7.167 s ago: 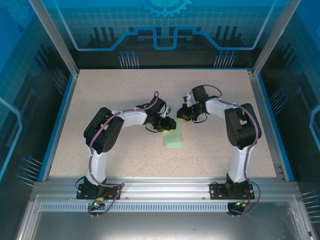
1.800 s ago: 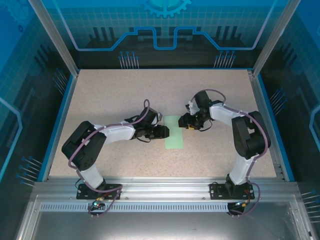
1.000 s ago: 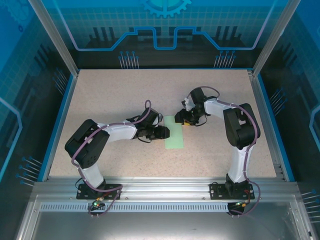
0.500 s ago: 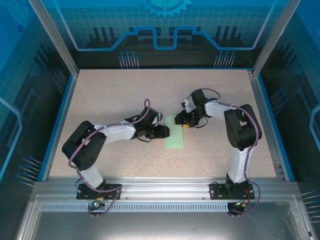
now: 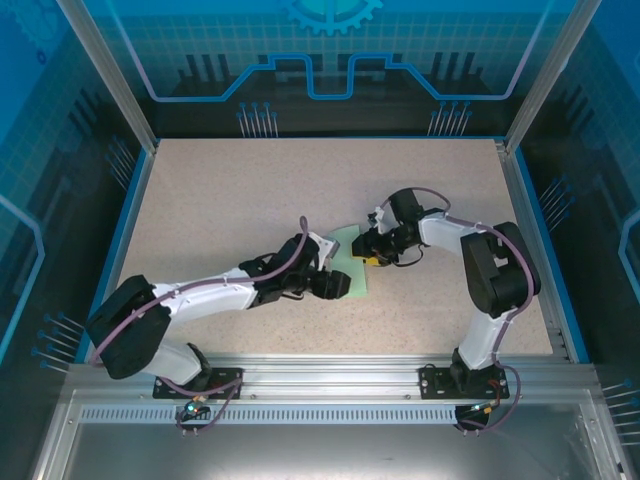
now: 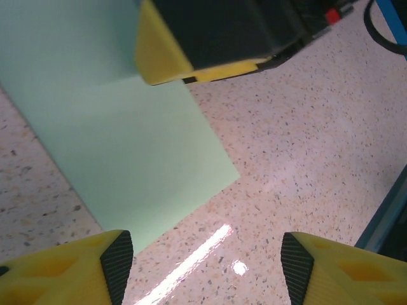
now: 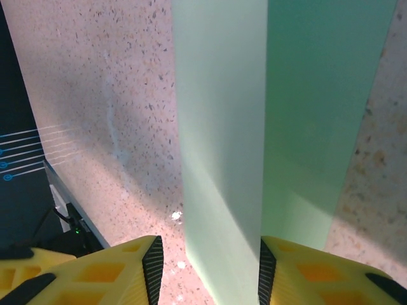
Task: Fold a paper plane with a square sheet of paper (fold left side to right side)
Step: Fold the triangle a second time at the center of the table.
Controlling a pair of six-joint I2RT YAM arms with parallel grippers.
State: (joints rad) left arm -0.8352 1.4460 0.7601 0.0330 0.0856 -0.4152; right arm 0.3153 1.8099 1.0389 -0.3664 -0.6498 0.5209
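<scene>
A thin, pale mint-green sheet of paper (image 5: 344,243) lies near the middle of the speckled beige table (image 5: 250,200), as a narrow rectangle running front to back. The two arms meet over it.

The left gripper (image 5: 335,284) reaches in above the table from the left at the sheet's near end. In its wrist view the yellow, black-tipped fingers (image 6: 117,257) stand wide apart and hold nothing. One tip sits just at the paper's (image 6: 121,140) edge, and bare table lies in the gap.

The right gripper (image 5: 366,252) comes in from the right at the sheet's far half. Its yellow-and-black finger also shows in the left wrist view, over the paper. In its own wrist view the right gripper (image 7: 208,267) has its fingers partly open, with a lighter strip of the paper (image 7: 219,127) running between them. That strip may be lifted off the table, but the view is too close to be sure. No grip on it is evident.
</scene>
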